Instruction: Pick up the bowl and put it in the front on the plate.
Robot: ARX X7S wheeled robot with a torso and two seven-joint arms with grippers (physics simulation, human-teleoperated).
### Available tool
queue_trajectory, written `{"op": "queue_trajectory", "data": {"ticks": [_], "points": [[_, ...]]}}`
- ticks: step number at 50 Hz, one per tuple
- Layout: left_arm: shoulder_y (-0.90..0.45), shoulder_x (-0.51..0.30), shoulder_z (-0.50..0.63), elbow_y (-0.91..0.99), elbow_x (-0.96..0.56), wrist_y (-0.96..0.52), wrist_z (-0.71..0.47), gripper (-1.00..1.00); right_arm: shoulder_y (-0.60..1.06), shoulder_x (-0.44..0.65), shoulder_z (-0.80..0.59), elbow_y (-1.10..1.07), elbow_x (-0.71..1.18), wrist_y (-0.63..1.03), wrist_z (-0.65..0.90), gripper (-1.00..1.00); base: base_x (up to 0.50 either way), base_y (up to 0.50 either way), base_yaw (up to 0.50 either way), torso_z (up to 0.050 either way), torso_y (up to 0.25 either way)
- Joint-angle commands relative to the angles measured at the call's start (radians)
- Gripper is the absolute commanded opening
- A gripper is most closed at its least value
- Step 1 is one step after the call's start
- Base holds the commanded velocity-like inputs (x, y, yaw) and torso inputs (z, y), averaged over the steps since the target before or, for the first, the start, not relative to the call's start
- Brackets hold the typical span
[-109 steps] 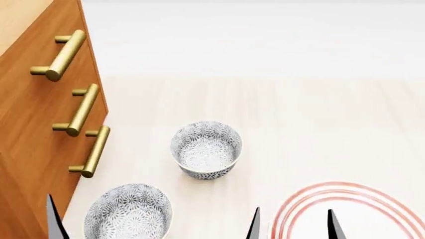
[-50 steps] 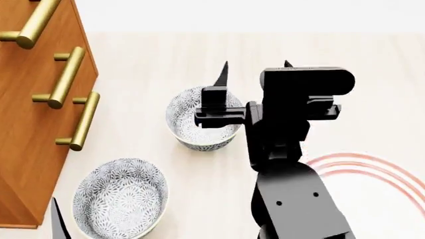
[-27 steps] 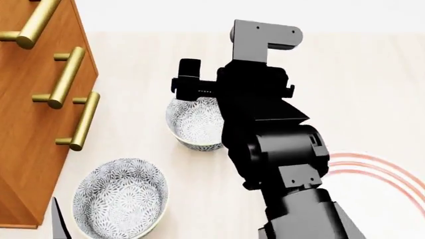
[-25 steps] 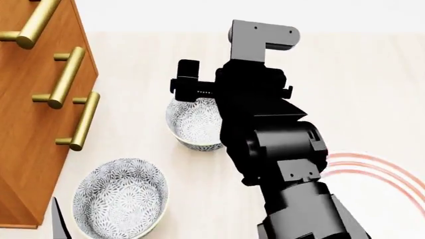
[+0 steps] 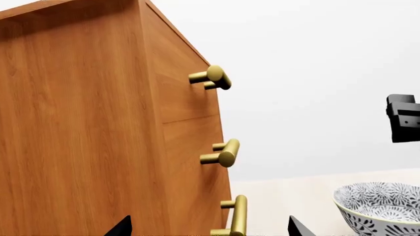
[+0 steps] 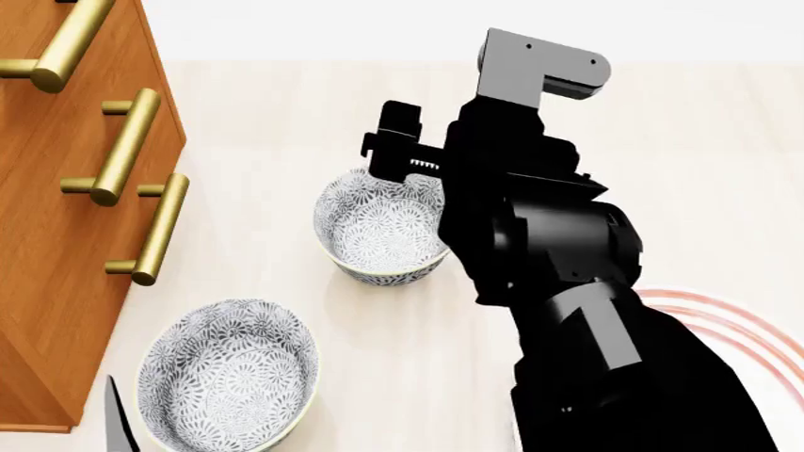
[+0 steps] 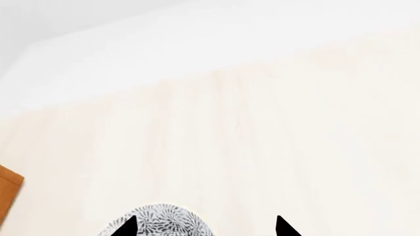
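Two look-alike grey-and-white floral bowls show in the head view. The farther bowl [image 6: 375,231] sits mid-table with my right arm reaching over its right side. The nearer bowl [image 6: 226,377] rests at the front left. My right gripper [image 7: 204,229] is open, pointing down, with the farther bowl's rim [image 7: 157,222] between the tips. Only a red-ringed arc of the plate [image 6: 710,315] shows past the right arm. My left gripper [image 5: 208,231] is open and empty, beside the cabinet.
A wooden cabinet [image 6: 51,235] with brass bar handles [image 6: 126,146] stands along the left. In the left wrist view a patterned bowl [image 5: 380,206] lies past the cabinet handles [image 5: 226,155]. Pale wooden tabletop [image 6: 703,151] stretches to the back and right.
The right arm came in from the front over the farther bowl. In the last half second it shifted a little to the right. Both bowls stay put.
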Motion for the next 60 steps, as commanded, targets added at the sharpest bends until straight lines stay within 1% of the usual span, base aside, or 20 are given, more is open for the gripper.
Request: {"op": "queue_trajectory", "data": {"ticks": [1, 16, 21, 26, 36, 48, 60], "points": [[-0.001, 0.011, -0.017, -0.009, 0.007, 0.019, 0.014, 1.0, 0.002, -0.017, -0.096, 0.028, 0.111, -0.027, -0.003, 1.0, 0.0, 0.0, 0.0, 0.0, 0.0], [-0.003, 0.005, -0.009, -0.007, 0.005, 0.01, 0.01, 1.0, -0.02, -0.016, -0.181, 0.022, 0.233, -0.048, 0.0, 1.0, 0.0, 0.0, 0.0, 0.0, 0.0], [-0.004, 0.002, -0.006, -0.009, 0.006, 0.01, 0.008, 1.0, -0.029, -0.015, -0.191, 0.021, 0.261, -0.052, 0.0, 1.0, 0.0, 0.0, 0.0, 0.0, 0.0], [-0.004, -0.001, -0.002, -0.013, 0.007, 0.01, 0.007, 1.0, -0.049, 0.001, -0.183, -0.023, 0.277, -0.054, 0.022, 1.0, 0.0, 0.0, 0.0, 0.0, 0.0], [-0.002, -0.004, 0.004, -0.009, 0.009, 0.004, 0.003, 1.0, -0.094, 0.07, -0.151, -0.179, 0.311, -0.056, 0.104, 1.0, 0.0, 0.0, 0.0, 0.0, 0.0], [-0.006, -0.007, 0.009, -0.006, 0.005, -0.005, 0.0, 1.0, -0.119, 0.097, -0.137, -0.238, 0.325, -0.064, 0.136, 1.0, 0.0, 0.0, 0.0, 0.0, 0.0], [-0.008, -0.011, 0.014, -0.008, 0.004, -0.008, -0.005, 1.0, -0.122, 0.099, -0.128, -0.231, 0.333, -0.066, 0.131, 1.0, 0.0, 0.0, 0.0, 0.0, 0.0]]}}
